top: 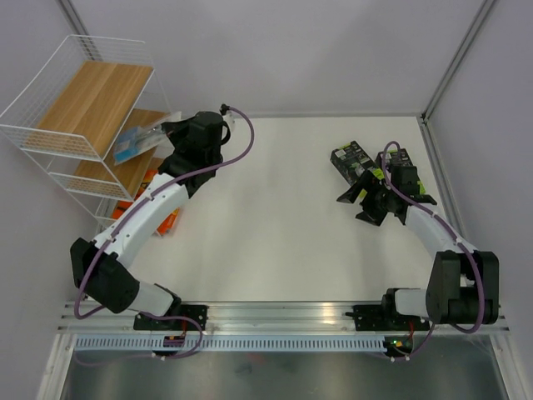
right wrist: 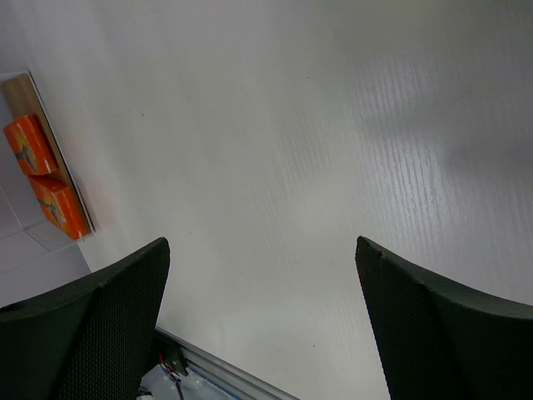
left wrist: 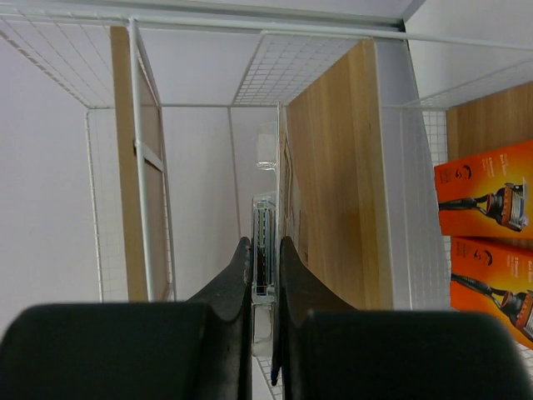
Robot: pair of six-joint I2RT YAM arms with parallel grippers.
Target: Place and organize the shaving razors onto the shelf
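The left end effector (left wrist: 264, 243) was nearly shut, pinching the flat white-blue pack (left wrist: 263, 223) edge-on by its thin side. In the overhead view that pack (top: 135, 145) sat at the upper left of the frame, over the middle step of the shelf (top: 90, 93). Whether it already rested on a board could not be told.

The main risk was the grip: with so narrow an edge held, the pack could pivot or slip between the fingers (left wrist: 237, 267) if it touched a board or the wire frame. A release while it was upright or tilted would likely let it topple or slide off the step toward the orange boxes (left wrist: 485, 197) below, at the right of the left wrist view. The fingers could also snag the wire mesh on withdrawal, and the forearm lay just above the orange boxes (top: 166, 218), so a low retreat might knock them.

The right end effector (right wrist: 262, 243) stood wide open and empty over the bare table (top: 275, 217). In the overhead view it hung just beside a black pack (top: 351, 157) at the upper right, and a careless descent could shove that pack rather than straddle it.
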